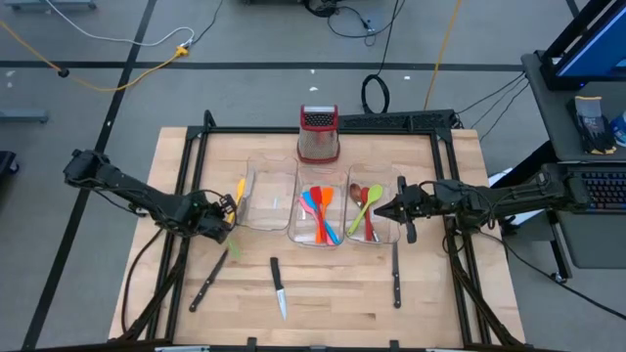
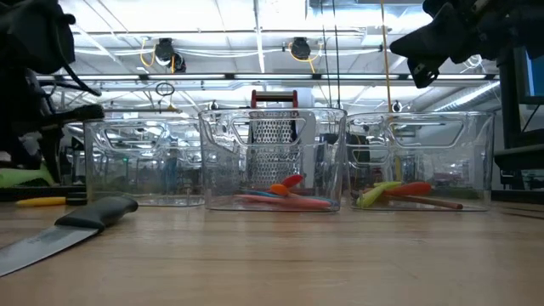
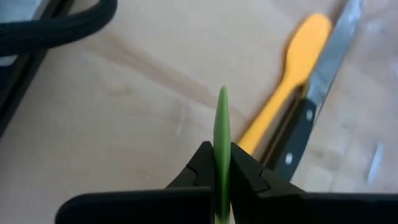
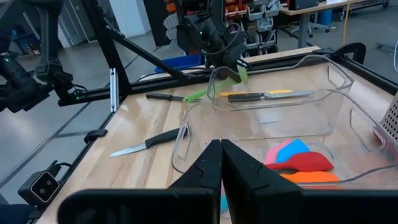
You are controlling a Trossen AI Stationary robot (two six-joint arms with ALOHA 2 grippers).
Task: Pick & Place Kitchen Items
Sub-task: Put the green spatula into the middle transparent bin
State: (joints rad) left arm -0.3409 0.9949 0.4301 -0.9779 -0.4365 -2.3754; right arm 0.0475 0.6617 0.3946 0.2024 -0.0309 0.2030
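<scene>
The left gripper (image 3: 221,163) is clamped on a thin green utensil (image 3: 222,127), seen edge-on between its fingers; in the high view this gripper (image 1: 227,217) sits at centre left, just left of the leftmost clear bin (image 1: 266,200). Just beyond the green utensil, a yellow spoon (image 3: 292,73) and a black-handled knife (image 3: 314,102) lie side by side on the tabletop (image 3: 124,112), touching or nearly so.

The right gripper (image 1: 381,209) hangs at centre right over the right bin (image 1: 373,213), fingers pressed together and holding nothing. That bin holds a brown spoon (image 1: 356,196), a red one (image 1: 372,210) and a green one (image 1: 360,217). The middle bin (image 1: 319,214) holds orange, red and blue utensils (image 1: 321,207).

On the wooden tabletop toward the lower frame lie three more knives: one at lower left (image 1: 208,284), one in the middle (image 1: 279,287), one at lower right (image 1: 396,276). A steel grater with a red top (image 1: 318,133) stands behind the bins. Cables trail over the grey floor (image 1: 117,108), and the low view shows ceiling lights and racks, probably a workshop.
</scene>
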